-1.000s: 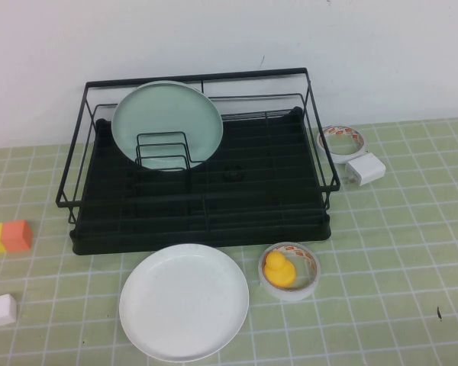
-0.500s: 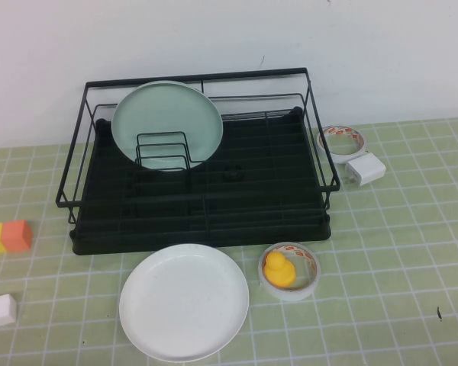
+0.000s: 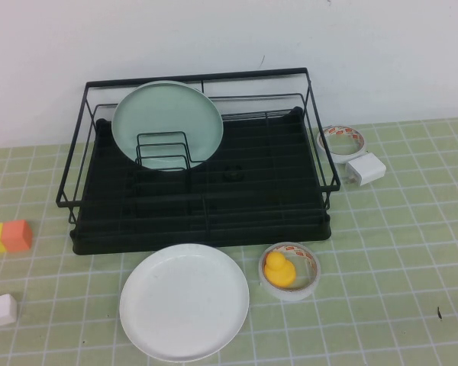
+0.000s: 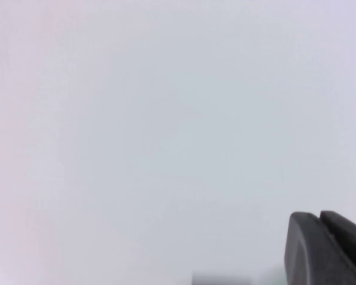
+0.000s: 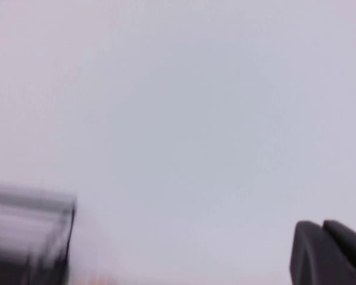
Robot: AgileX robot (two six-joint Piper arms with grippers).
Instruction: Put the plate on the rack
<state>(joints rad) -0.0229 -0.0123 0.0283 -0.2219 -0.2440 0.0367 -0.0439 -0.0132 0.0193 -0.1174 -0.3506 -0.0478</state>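
— What do we see of our own body?
— Only dark grey fingertips: the left gripper [image 4: 321,249] and the right gripper [image 5: 325,252], each two matte, rounded pads pressed together along a thin seam.

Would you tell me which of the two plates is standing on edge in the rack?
The pale green plate, propped upright against the wire dividers at the rack's back left. The white plate lies flat on the table in front.

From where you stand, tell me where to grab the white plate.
Grip the white plate by its raised rim at the near edge, coming in low from the robot's side. It lies flat on the table, and the rack blocks its far edge.
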